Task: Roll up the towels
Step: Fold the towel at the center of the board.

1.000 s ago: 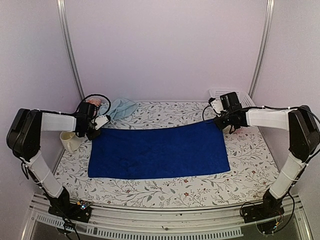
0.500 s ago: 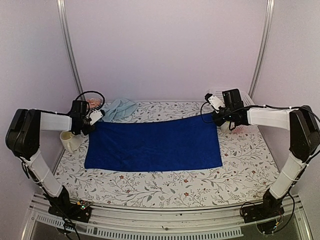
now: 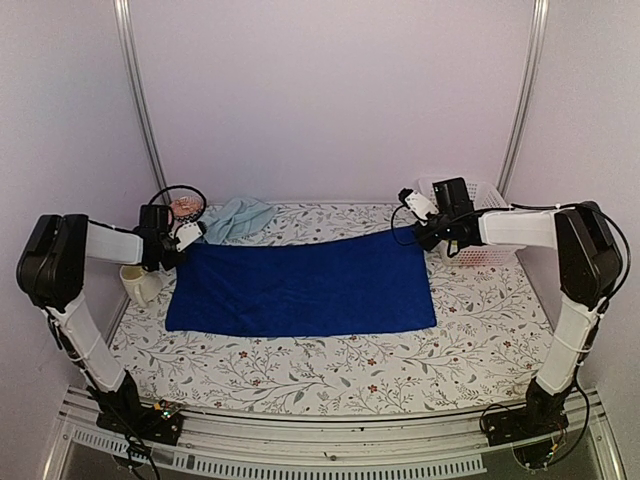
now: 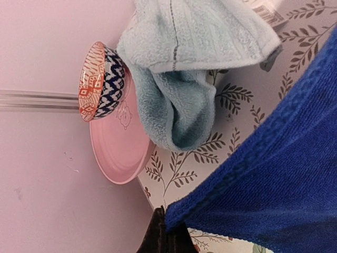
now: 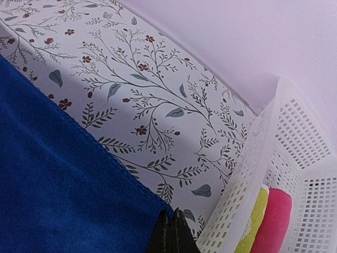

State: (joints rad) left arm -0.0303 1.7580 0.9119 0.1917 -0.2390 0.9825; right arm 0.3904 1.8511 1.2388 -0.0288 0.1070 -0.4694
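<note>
The royal blue towel (image 3: 300,288) is spread flat across the middle of the floral table. My left gripper (image 3: 178,245) is shut on its far left corner, which shows in the left wrist view (image 4: 176,216). My right gripper (image 3: 420,236) is shut on its far right corner, which shows in the right wrist view (image 5: 152,211). The pale aqua towel (image 3: 238,217) lies bunched at the back left, just beyond the left gripper; it also shows in the left wrist view (image 4: 179,105).
A pink plate and a patterned bowl stand against the back wall beside the aqua towel. A white mesh basket (image 3: 478,225) with pink and yellow-green rolls (image 5: 274,221) stands at the back right. A cream cup (image 3: 138,283) sits at the left edge.
Both grippers have drawn the blue towel's far corners back toward the rear wall and a little left. The towel has slid away from the front edge and lies straighter.
</note>
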